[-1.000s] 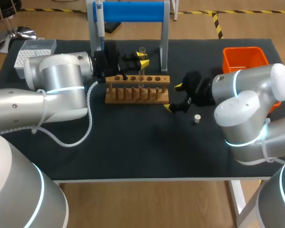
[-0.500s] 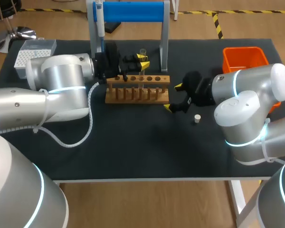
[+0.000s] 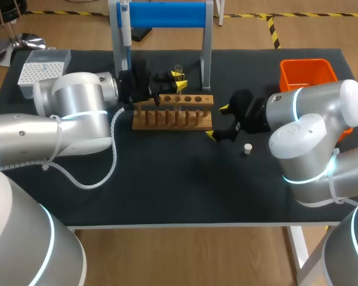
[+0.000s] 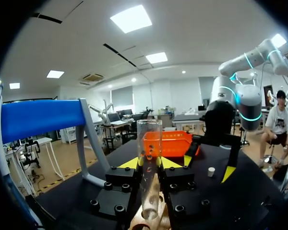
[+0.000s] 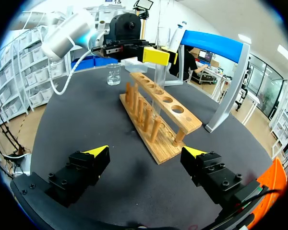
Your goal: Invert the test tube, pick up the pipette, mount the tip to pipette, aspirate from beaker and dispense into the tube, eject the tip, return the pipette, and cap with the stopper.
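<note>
My left gripper (image 3: 178, 81) (image 4: 150, 164) is shut on a clear test tube (image 3: 178, 71) (image 4: 150, 167), held upright with its open end up. The tube's rounded end is down through a hole of the wooden rack (image 3: 173, 111) (image 5: 158, 115), just under the gripper. From the right wrist view the tube (image 5: 158, 91) hangs from the left gripper (image 5: 155, 55) into the rack. My right gripper (image 3: 218, 122) (image 5: 145, 152) stands open to the right of the rack, holding nothing. A white stopper (image 3: 247, 149) (image 4: 210, 171) lies on the mat beside it. The pipette (image 3: 125, 25) hangs on the blue stand (image 3: 167, 15).
A small glass beaker (image 5: 113, 74) stands on the mat beyond the rack's far end. A white tip box (image 3: 42, 65) sits at the back left, and an orange bin (image 3: 307, 74) at the back right. The stand's posts rise just behind the rack.
My left gripper has come down a little with the test tube, bringing it lower into the rack. The right arm has not moved.
</note>
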`<act>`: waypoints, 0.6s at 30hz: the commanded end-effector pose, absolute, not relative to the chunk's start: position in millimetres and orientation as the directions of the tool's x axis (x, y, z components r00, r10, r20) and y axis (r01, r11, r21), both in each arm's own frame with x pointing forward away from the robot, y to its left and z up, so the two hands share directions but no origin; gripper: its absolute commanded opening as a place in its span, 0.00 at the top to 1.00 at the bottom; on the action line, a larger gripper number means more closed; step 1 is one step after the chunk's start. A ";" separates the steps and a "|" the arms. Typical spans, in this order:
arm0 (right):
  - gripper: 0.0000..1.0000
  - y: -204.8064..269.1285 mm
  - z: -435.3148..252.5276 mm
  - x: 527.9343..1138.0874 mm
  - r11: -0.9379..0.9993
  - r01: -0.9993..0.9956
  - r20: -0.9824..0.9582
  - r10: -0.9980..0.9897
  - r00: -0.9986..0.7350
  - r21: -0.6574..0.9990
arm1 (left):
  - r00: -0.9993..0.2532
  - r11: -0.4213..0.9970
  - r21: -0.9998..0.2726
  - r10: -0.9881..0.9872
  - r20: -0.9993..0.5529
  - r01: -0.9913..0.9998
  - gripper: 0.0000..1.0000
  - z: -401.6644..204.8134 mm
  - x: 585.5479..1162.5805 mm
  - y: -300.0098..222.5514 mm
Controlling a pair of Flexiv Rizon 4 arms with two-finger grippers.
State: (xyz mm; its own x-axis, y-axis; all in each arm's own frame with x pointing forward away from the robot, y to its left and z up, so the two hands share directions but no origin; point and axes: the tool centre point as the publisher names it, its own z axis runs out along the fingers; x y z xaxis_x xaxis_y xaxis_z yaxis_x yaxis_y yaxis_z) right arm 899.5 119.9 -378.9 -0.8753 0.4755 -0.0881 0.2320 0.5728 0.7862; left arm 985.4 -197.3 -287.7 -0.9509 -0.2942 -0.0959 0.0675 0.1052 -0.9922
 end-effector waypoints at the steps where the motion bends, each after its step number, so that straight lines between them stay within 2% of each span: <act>1: 0.00 119.1 -377.4 899.5 0.576 0.234 -0.087 0.474 -0.877 0.783 | -0.952 0.101 -0.992 -0.292 -0.097 0.070 1.00 -290.9 988.2 -199.4; 2: 0.00 119.1 -377.4 899.5 0.576 0.234 -0.087 0.474 -0.877 0.783 | -0.951 0.102 -0.992 -0.292 -0.096 0.068 1.00 -291.4 988.3 -199.4; 3: 0.00 119.1 -377.4 899.5 0.576 0.234 -0.087 0.474 -0.877 0.783 | -0.951 0.105 -0.992 -0.295 -0.092 0.064 0.47 -291.9 988.1 -199.5; 4: 0.00 119.1 -377.4 899.5 0.576 0.234 -0.087 0.474 -0.877 0.783 | -0.951 0.104 -0.993 -0.296 -0.090 0.062 0.00 -292.1 988.1 -199.4; 10: 0.00 119.1 -377.4 899.5 0.576 0.234 -0.087 0.474 -0.877 0.783 | -0.954 0.104 -0.994 -0.294 -0.062 0.033 0.00 -283.1 986.6 -198.3; 18: 0.00 119.1 -377.4 899.5 0.576 0.234 -0.087 0.474 -0.877 0.783 | -0.969 0.119 -0.993 -0.246 -0.030 0.001 0.00 -237.3 972.6 -188.5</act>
